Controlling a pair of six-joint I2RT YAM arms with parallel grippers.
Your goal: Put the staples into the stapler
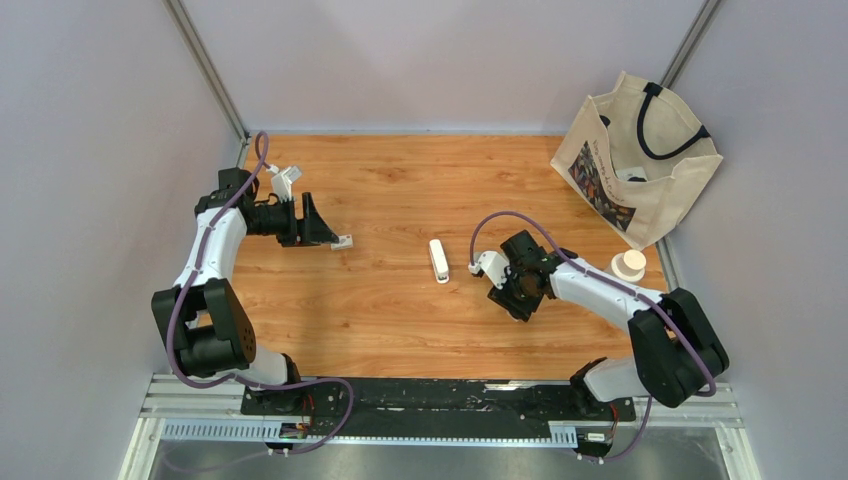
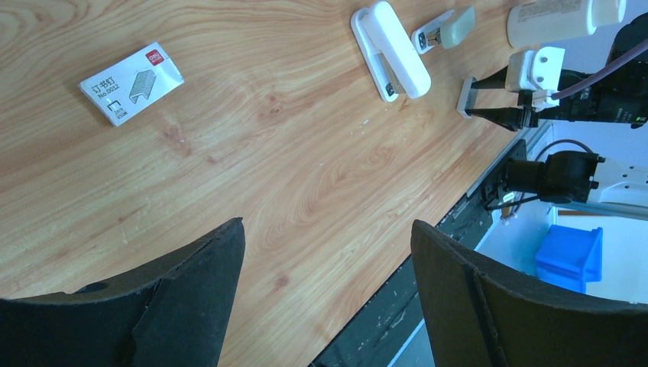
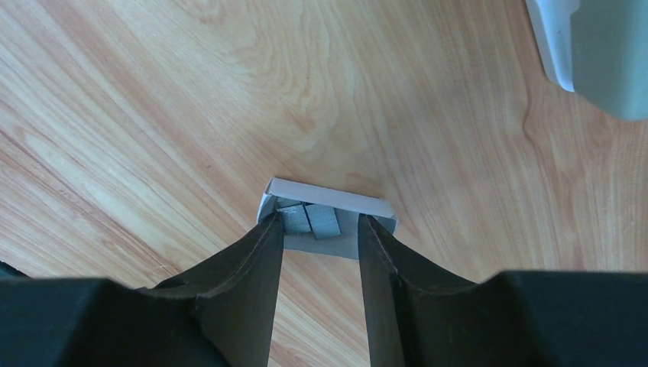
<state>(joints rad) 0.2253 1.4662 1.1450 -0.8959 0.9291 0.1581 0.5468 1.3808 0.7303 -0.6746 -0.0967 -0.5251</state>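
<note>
The white stapler (image 1: 438, 260) lies closed at the middle of the wooden table; it also shows in the left wrist view (image 2: 390, 50). My right gripper (image 3: 317, 225) is open and points down, its fingertips reaching into a small white tray (image 3: 328, 195). Two short dark-grey strips of staples (image 3: 321, 222) lie in that tray between the fingers, the left finger touching one. In the top view the right gripper (image 1: 518, 300) is to the right of the stapler. My left gripper (image 2: 328, 229) is open and empty above the table at the far left (image 1: 328, 237).
A white staple box with a red corner (image 2: 131, 82) lies by the left gripper (image 1: 343, 241). A small white and grey-green object (image 2: 443, 29) lies beyond the stapler. A white bottle (image 1: 628, 265) and a tote bag (image 1: 640, 160) are at the right.
</note>
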